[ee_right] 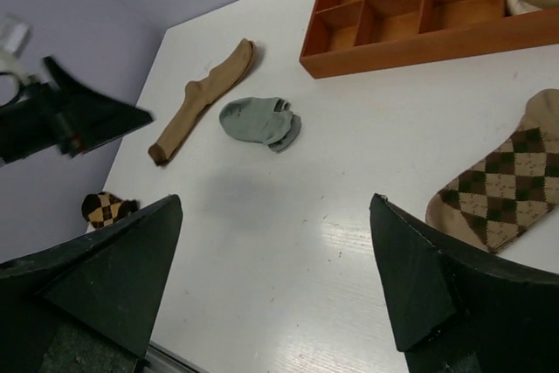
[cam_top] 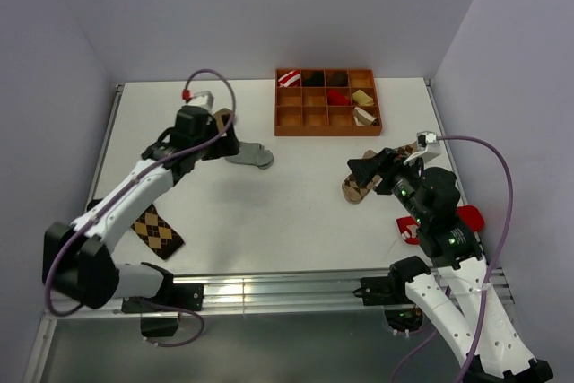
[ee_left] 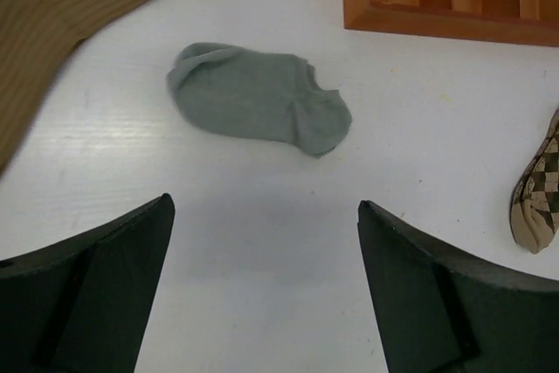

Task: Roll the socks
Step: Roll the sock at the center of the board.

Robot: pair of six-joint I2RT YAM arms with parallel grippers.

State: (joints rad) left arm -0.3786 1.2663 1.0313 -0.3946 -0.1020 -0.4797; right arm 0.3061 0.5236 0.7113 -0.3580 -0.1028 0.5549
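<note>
The small grey ankle sock [cam_top: 251,156] lies flat on the white table, also in the left wrist view [ee_left: 258,99] and the right wrist view [ee_right: 259,121]. My left gripper [cam_top: 226,143] hovers just left of it, open and empty [ee_left: 265,203]. The lighter argyle sock [cam_top: 358,188] lies at the right, also in the wrist views [ee_left: 539,191] [ee_right: 505,186]. My right gripper [cam_top: 363,168] is above its far end, open and empty [ee_right: 275,199]. The darker argyle sock [cam_top: 158,231] lies near the front left, partly under the left arm; a folded end of it shows in the right wrist view [ee_right: 106,208].
A long plain tan sock [ee_right: 203,98] lies behind the left gripper, also in the left wrist view [ee_left: 52,15]. An orange compartment tray [cam_top: 327,132] with rolled socks in several cells stands at the back. Red items [cam_top: 468,218] lie beside the right arm.
</note>
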